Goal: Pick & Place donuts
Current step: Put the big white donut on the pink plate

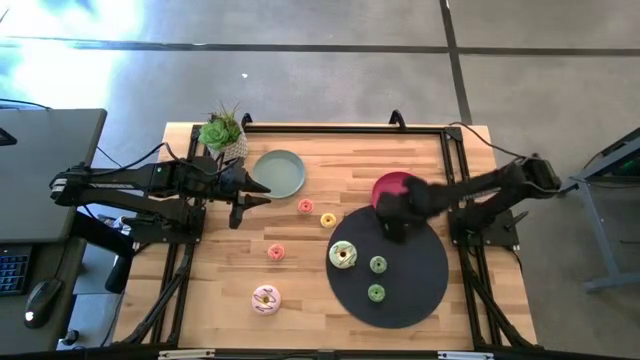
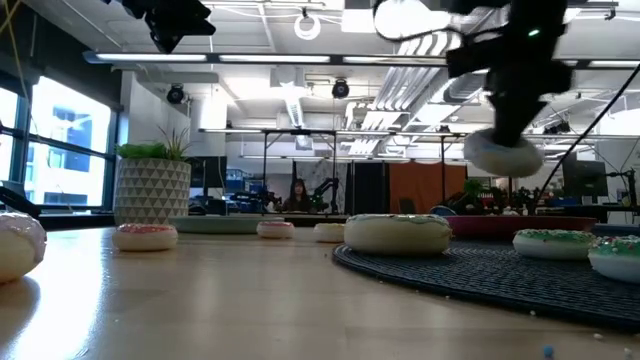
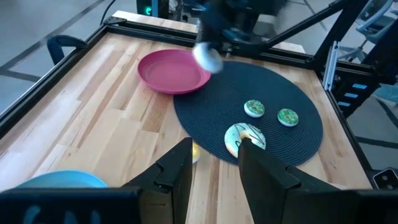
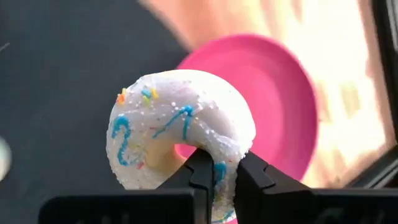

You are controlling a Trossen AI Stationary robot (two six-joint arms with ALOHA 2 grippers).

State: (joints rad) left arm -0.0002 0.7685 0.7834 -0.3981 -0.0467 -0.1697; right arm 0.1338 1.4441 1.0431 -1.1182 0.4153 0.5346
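Right pincer (image 4: 214, 180) clamped thin on rim of white donut (image 4: 180, 130), airborne over dark mat (image 1: 420, 290) by pink plate (image 1: 385, 185), right-centre worktop. Risk: slips out, rolls. Left pincer (image 3: 214, 165) narrow, empty.

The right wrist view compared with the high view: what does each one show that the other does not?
Only the right wrist view shows the blue icing lines and sprinkles on the white donut held in the right gripper. Only the high view shows the left gripper, the sage-green plate and the small donuts. Both show the pink plate and the dark mat.
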